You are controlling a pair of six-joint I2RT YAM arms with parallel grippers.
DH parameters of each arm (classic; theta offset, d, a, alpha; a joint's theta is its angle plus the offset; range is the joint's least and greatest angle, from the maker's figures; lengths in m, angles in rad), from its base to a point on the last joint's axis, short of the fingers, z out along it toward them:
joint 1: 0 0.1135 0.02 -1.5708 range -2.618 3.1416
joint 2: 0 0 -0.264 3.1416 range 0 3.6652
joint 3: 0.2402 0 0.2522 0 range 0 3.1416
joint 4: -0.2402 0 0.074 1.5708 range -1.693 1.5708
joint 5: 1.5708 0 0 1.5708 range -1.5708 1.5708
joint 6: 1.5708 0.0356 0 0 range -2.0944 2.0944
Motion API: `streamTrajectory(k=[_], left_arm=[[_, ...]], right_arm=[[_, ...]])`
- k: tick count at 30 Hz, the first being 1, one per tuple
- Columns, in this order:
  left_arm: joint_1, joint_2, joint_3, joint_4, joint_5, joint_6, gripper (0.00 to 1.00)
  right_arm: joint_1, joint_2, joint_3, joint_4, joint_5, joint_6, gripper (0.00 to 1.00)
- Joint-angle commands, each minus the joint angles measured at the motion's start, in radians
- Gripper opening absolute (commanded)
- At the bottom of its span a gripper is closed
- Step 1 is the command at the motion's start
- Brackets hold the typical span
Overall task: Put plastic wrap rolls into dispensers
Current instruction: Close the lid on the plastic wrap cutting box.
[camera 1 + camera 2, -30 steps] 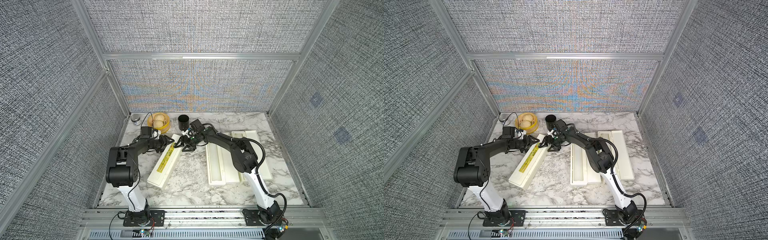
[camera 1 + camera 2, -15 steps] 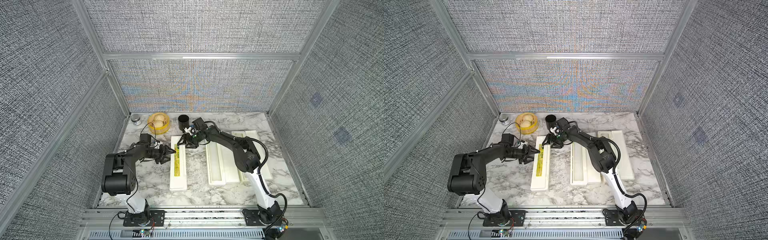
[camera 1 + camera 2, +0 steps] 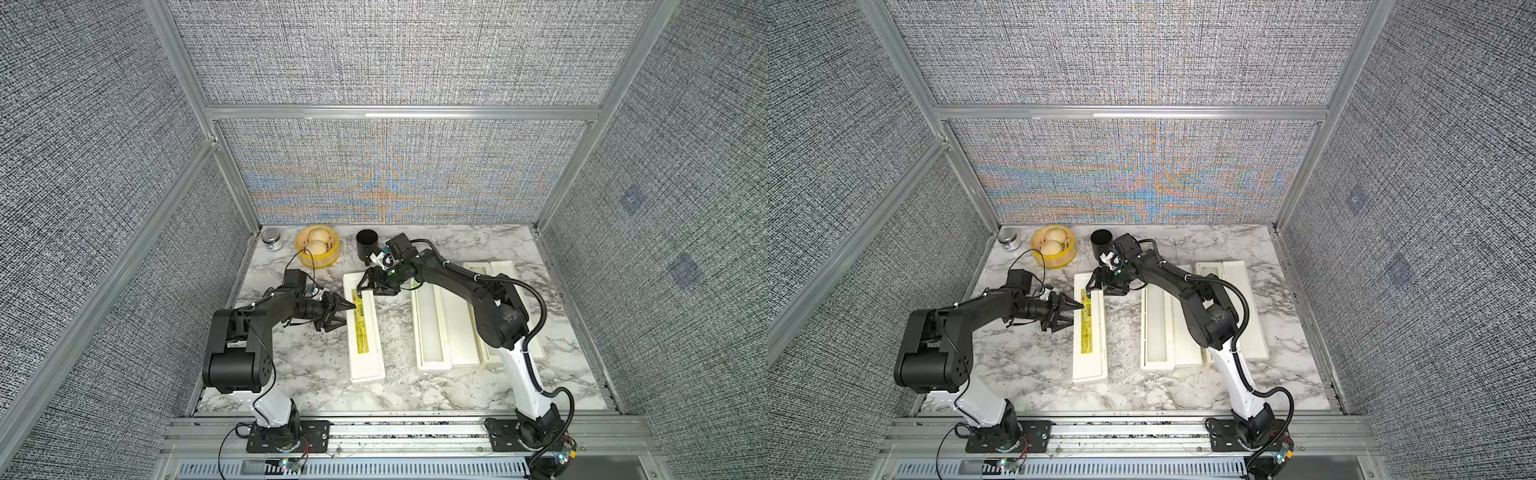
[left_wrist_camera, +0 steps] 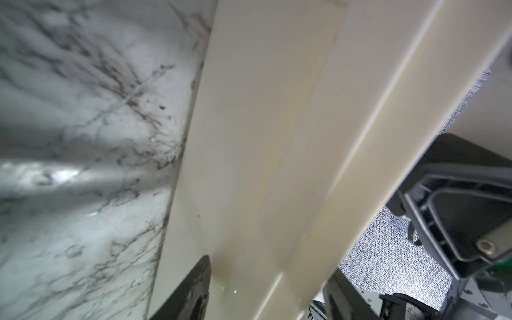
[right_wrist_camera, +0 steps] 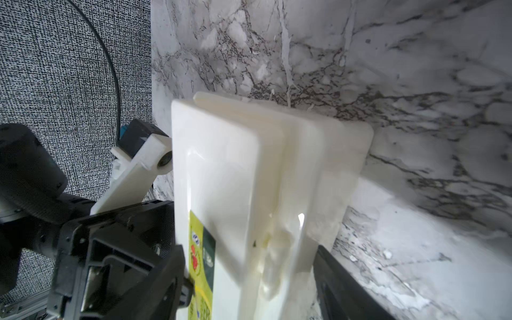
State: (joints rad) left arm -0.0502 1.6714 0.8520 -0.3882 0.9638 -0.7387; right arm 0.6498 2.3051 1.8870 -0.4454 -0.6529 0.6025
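A shut cream dispenser (image 3: 365,353) (image 3: 1090,353) with a yellow label lies front to back on the marble. My left gripper (image 3: 348,315) (image 4: 266,296) is part open at its left edge, the box (image 4: 263,138) running between the fingers. My right gripper (image 3: 370,291) (image 5: 253,291) is part open at the right edge of this dispenser near the far end, one finger over the top and one at the right side. Two more dispensers (image 3: 420,328) (image 3: 505,274) lie open at the right, partly under my right arm. No plastic wrap rolls show plainly, and I cannot tell what fills the open troughs.
At the back left stand a small jar (image 3: 271,239), a yellow steamer basket (image 3: 318,251) holding buns and a black cup (image 3: 367,245) close behind my right wrist. Enclosure walls bound the table on three sides.
The labelled dispenser swung from a diagonal to straight front to back. My left gripper came forward with its left edge. The right gripper stayed at the far end.
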Motion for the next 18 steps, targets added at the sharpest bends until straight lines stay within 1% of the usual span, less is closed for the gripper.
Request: streamTrajectory(k=[1, 4, 6, 8, 11, 15, 18], left_arm=[[-0.005, -0.008, -0.014, -0.035, -0.055, -0.023, 0.61], [-0.002, -0.003, 0.011, -0.084, -0.078, 0.013, 0.61], [0.004, 0.012, 0.068, -0.169, -0.139, 0.077, 0.61], [0.010, 0.026, 0.117, -0.225, -0.193, 0.116, 0.61], [0.017, 0.053, 0.175, -0.233, -0.214, 0.132, 0.62], [0.018, 0.128, 0.242, -0.249, -0.239, 0.165, 0.62], [0.018, 0.161, 0.251, -0.231, -0.231, 0.163, 0.60]], right_arm=[[0.001, -0.012, 0.007, -0.039, 0.019, -0.029, 0.75], [0.003, -0.047, 0.003, -0.112, 0.095, -0.072, 0.76], [0.008, -0.077, -0.007, -0.157, 0.152, -0.097, 0.77], [0.019, -0.110, -0.023, -0.200, 0.200, -0.114, 0.78], [0.048, -0.149, -0.056, -0.257, 0.241, -0.135, 0.79], [0.110, -0.182, -0.099, -0.329, 0.314, -0.146, 0.79], [0.146, -0.190, -0.127, -0.327, 0.312, -0.125, 0.79]])
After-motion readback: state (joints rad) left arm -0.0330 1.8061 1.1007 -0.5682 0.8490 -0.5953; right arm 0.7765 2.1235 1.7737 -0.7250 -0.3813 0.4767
